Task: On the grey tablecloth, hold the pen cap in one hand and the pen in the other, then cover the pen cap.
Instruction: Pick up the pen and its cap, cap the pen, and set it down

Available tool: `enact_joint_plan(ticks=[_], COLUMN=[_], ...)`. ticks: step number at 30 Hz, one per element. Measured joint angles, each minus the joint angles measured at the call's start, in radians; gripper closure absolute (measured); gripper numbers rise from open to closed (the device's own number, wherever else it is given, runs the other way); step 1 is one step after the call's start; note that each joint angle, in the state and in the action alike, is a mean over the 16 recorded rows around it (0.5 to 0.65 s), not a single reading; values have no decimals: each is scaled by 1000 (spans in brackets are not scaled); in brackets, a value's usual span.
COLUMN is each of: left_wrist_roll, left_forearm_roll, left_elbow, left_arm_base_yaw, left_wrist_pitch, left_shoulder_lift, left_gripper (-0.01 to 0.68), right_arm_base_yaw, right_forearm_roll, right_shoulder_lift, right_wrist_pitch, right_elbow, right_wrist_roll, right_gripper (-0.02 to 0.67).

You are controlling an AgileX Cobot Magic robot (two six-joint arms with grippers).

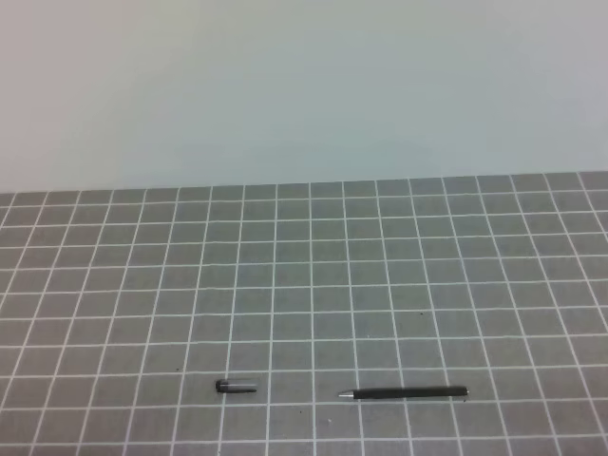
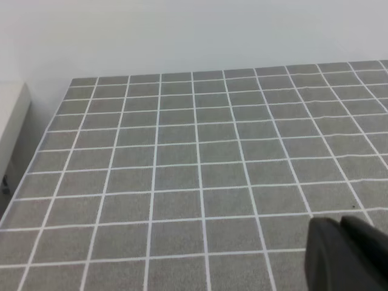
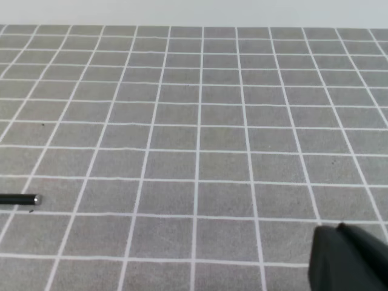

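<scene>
The grey tablecloth (image 1: 304, 285) with its white grid fills the exterior high view. Near its front edge lies the pen cap (image 1: 236, 386), a short dark cylinder on its side. To its right, about two squares away, lies the pen (image 1: 407, 392), its silvery tip pointing left toward the cap. Only one end of the pen (image 3: 21, 199) shows at the left edge of the right wrist view. Neither gripper appears in the exterior view. My left gripper (image 2: 342, 233) shows at the lower right of its wrist view, fingers together and empty. My right gripper (image 3: 341, 233) looks the same.
A pale wall (image 1: 304, 85) rises behind the cloth's far edge. In the left wrist view a white ledge (image 2: 9, 121) stands beyond the cloth's left edge.
</scene>
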Motion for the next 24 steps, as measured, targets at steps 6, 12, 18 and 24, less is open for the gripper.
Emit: enact_joint_plan(ticks=[6,12,18,24], left_wrist_roll=[0,-1,-1,-1], left_forearm_roll=[0,0,0,3], left_elbow=[0,0,0,0], left_arm_base_yaw=[0,0,0,0], left_wrist_pitch=[0,0,0,0], left_shoulder_lift=[0,0,0,0], left_gripper=[676,676,676,676], right_arm_base_yaw=[0,0,0,0], right_forearm_roll=[1,13,30,44], right_shoulder_lift=[0,-2,-2,-3], right_wrist_pitch=[0,0,1,2], right_elbow=[-1,2,2,5], right_wrist_roll=[0,0,0,0], right_gripper=[651,652,652,652])
